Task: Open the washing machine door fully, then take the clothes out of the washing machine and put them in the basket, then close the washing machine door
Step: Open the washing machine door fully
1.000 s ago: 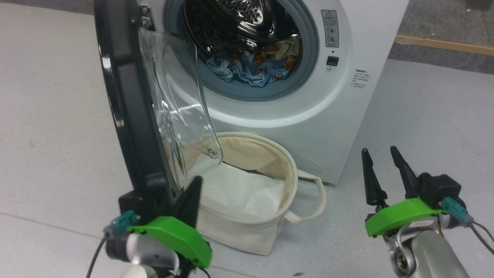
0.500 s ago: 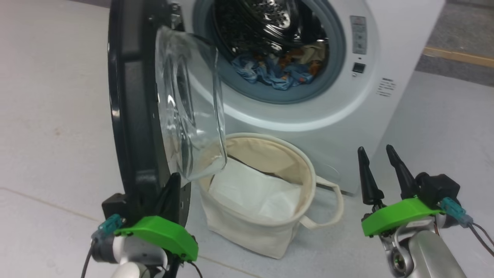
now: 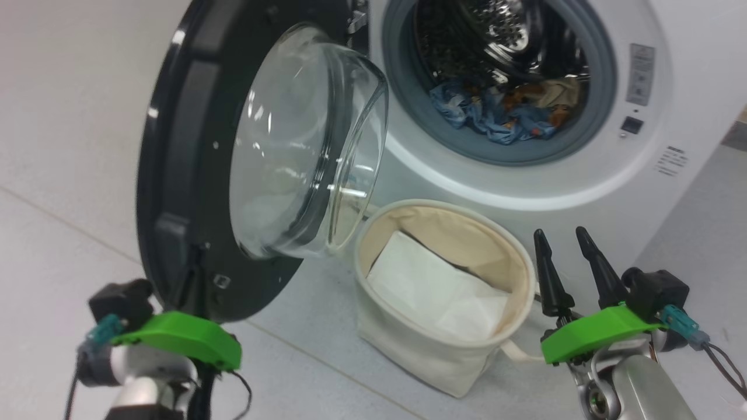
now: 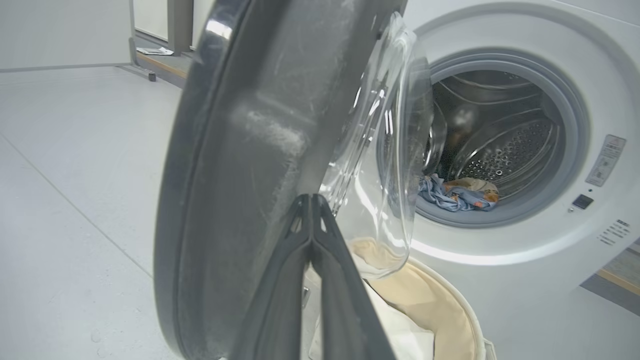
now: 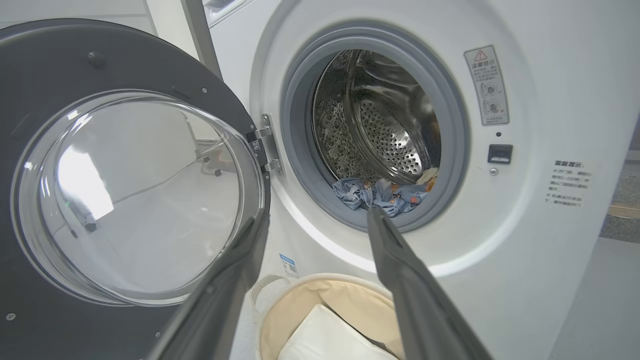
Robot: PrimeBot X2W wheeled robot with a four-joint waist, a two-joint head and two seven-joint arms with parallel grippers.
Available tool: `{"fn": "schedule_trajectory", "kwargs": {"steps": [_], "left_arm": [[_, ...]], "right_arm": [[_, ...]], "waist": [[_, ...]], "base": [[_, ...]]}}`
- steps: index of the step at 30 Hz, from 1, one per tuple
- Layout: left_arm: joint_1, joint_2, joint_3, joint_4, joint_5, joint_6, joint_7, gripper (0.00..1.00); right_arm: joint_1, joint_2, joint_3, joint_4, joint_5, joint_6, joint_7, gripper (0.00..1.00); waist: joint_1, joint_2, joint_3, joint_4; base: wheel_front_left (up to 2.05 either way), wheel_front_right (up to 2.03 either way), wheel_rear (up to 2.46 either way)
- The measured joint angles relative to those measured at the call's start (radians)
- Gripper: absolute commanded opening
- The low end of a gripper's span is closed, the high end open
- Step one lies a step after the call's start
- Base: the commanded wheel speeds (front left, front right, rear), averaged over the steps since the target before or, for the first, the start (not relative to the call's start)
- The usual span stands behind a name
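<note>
The washing machine [image 3: 583, 192] stands open, and the washing machine door [image 3: 192, 163], with its black rim and glass bowl [image 3: 303, 146], is swung out to the left. In the drum lie the clothes [image 3: 502, 111], blue with orange prints and some cream. The cream basket [image 3: 525, 274] stands on the floor below the opening. My left gripper [image 4: 312, 200] is shut with nothing in it, its tips against the inner face of the door [image 4: 240, 150]. My right gripper [image 3: 559, 233] hangs open to the right of the basket, and in its wrist view my right gripper [image 5: 317, 215] points at the clothes [image 5: 382, 192].
A flat white folded sheet [image 3: 437, 291] lies inside the basket. Pale grey floor [image 3: 70, 175] with a seam line stretches to the left of the door. A wooden strip [image 4: 617, 282] runs along the floor to the right of the machine.
The door has swung wider open, turning its inner face and glass bowl toward me. My shut left gripper has moved left with it. The head camera has shifted; my right gripper stays open.
</note>
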Motion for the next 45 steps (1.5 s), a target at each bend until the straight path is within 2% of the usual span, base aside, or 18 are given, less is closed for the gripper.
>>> {"fn": "schedule_trajectory", "kwargs": {"steps": [11,21,34,41,45], "left_arm": [[-0.197,0.012,0.072,0.195,-0.083,-0.088,-0.112,0.0],[-0.339,0.013,0.131,0.352,-0.105,-0.096,-0.184,0.0],[-0.544,0.007,0.192,0.61,-0.136,-0.098,-0.24,0.0],[-0.615,0.001,0.234,0.705,-0.143,-0.15,-0.246,0.0],[-0.625,-0.003,0.282,0.702,-0.133,-0.165,-0.246,0.0]], "right_arm": [[-0.05,0.0,0.007,-0.01,0.002,0.0,0.0,1.0],[-0.093,-0.028,0.01,-0.025,-0.021,0.0,0.0,1.0],[-0.156,-0.082,-0.033,-0.073,-0.06,0.0,0.0,1.0],[-0.201,-0.114,-0.03,-0.086,-0.075,0.0,0.0,1.0],[-0.208,-0.115,-0.02,-0.086,-0.077,0.0,0.0,1.0]], "waist": [[0.0001,0.0,0.106,0.082],[0.0001,0.0,0.215,0.133],[0.0001,0.0,0.369,0.232],[0.0003,0.0,0.446,0.249],[0.0002,0.0,0.463,0.235]], "base": [[0.0,0.0,0.0],[0.0,0.0,0.0],[0.0,0.0,0.0],[0.0,0.0,0.0],[0.0,0.0,0.0]]}}
